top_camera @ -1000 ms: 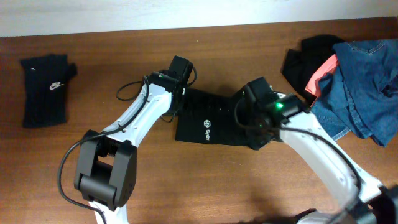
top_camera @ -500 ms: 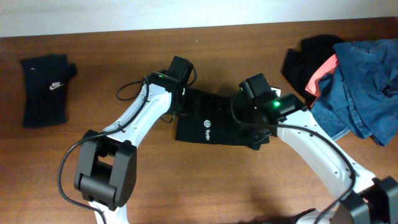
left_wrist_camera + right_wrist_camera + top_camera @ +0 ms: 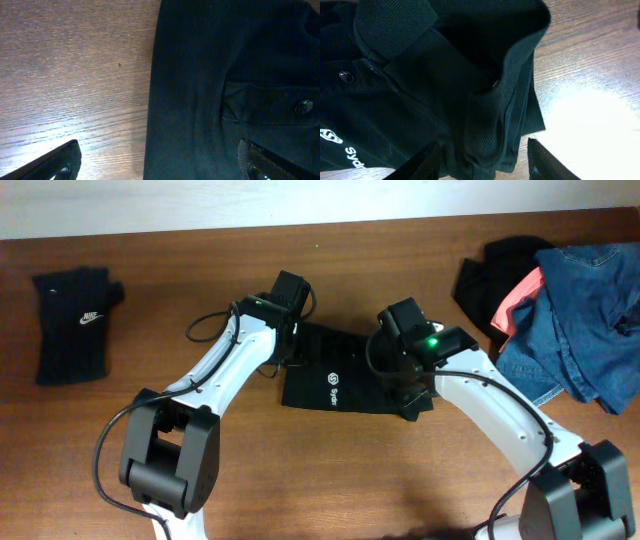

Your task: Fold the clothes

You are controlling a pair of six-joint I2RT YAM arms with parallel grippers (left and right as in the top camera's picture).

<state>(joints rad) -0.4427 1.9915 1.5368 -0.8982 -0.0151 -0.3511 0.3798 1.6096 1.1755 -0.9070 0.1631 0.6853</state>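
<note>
Since a second ago the right arm has slid up and to the left over the black polo shirt (image 3: pixel 335 385), while the left arm stayed at the shirt's upper left corner and its jaws sprang apart. The left gripper (image 3: pixel 160 165) now hangs with jaws spread wide, one finger over bare desk (image 3: pixel 300 470) just off the shirt's left edge, the other over the cloth below the buttoned placket, and nothing is gripped. The right gripper (image 3: pixel 482 160) sits over the shirt's right end, its jaws apart and straddling the folded edge below the ribbed collar, one finger above the fabric and the other just beside its edge over the wood; whether they press the cloth cannot be told. The shirt lies folded into a compact, slightly slanted rectangle at the desk's middle, with a small white round logo and lettering (image 3: pixel 333 384) facing up and the collar bunched open at its right end. Far left of the shirt lies a folded black swoosh-marked garment (image 3: pixel 75 325). To the shirt's right a loose heap holds blue denim (image 3: pixel 585 310), a coral-pink piece (image 3: pixel 520 295) and more black cloth (image 3: pixel 490 275).
</note>
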